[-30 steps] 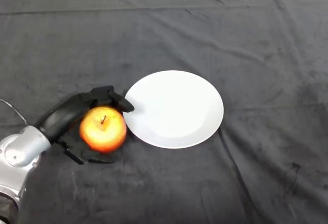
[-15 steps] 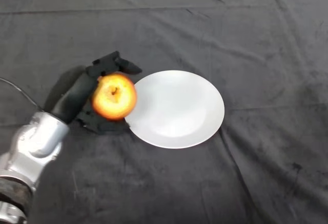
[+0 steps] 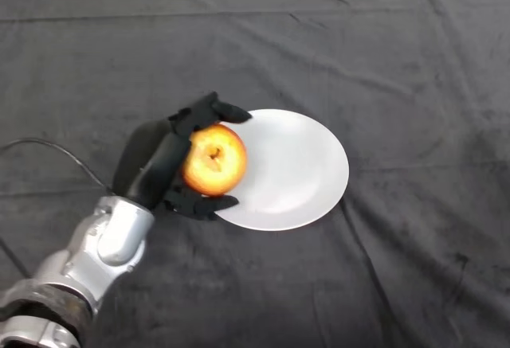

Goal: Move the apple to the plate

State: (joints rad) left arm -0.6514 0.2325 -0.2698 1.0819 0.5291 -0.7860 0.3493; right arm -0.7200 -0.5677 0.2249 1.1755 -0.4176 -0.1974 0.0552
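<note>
A red and yellow apple (image 3: 215, 159) is held in my black left hand (image 3: 158, 162), whose fingers and thumb curl round it from above and below. The hand holds the apple over the left edge of a round white plate (image 3: 295, 169) that lies on the dark cloth. The apple's stem end faces the camera. Whether the apple touches the plate cannot be told. My silver-grey arm comes in from the lower left.
The table is covered with a dark grey wrinkled cloth (image 3: 398, 69). Its far edge runs along the top of the view.
My left hand has carried the apple up and to the right, from the cloth left of the plate to over the plate's left edge. The arm has reached further in.
</note>
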